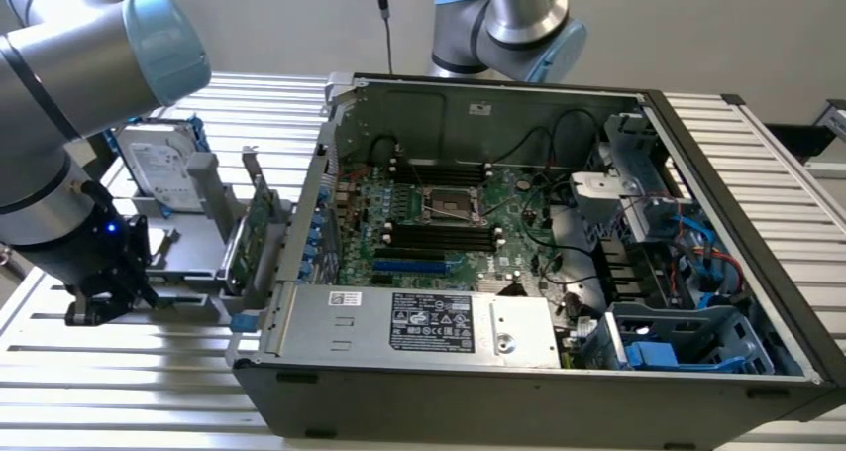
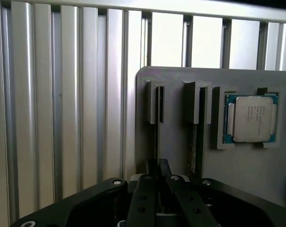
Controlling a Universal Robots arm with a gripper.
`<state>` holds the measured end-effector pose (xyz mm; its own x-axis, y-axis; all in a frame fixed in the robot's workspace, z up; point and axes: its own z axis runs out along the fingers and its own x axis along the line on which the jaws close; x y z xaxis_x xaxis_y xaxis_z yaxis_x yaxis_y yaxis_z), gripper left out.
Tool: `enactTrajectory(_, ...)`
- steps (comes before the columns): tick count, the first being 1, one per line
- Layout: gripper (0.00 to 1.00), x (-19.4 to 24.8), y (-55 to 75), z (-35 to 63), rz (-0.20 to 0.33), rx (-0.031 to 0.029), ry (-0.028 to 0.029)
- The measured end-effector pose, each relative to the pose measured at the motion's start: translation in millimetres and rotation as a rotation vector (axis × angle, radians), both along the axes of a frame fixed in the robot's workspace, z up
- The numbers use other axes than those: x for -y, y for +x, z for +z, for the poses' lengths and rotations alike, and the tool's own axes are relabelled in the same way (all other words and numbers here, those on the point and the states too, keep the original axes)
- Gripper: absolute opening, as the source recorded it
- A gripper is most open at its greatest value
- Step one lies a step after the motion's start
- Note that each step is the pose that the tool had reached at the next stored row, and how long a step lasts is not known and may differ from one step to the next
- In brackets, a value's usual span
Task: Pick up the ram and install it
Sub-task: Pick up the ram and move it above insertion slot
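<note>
Gripper (image 2: 162,178) fingers are pressed nearly together, pinching the thin edge of the ram (image 2: 157,152). The ram stands edge-on in a slot of the grey holder (image 2: 176,142), the slot farther from the processor chip (image 2: 250,118). A second stick (image 2: 193,146) stands in the neighbouring slot. In the exterior view the gripper hangs over that holder at the lower left of the frame, above the slatted table (image 1: 133,372). Beyond, toward the exterior view's right, lies the open computer case (image 1: 529,392) with its motherboard (image 1: 443,218) exposed.
</note>
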<state>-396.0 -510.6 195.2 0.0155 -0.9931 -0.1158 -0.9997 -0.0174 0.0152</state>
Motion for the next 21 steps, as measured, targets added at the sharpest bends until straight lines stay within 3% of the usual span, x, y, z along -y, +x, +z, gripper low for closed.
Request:
enactTrajectory(14, 0.14, 0.0, 0.5, 6.2, 0.0, -0.0064, -0.0001)
enactTrajectory(21, 0.14, 0.0, 1.2, 16.9, 0.0, -0.0141, -0.0001)
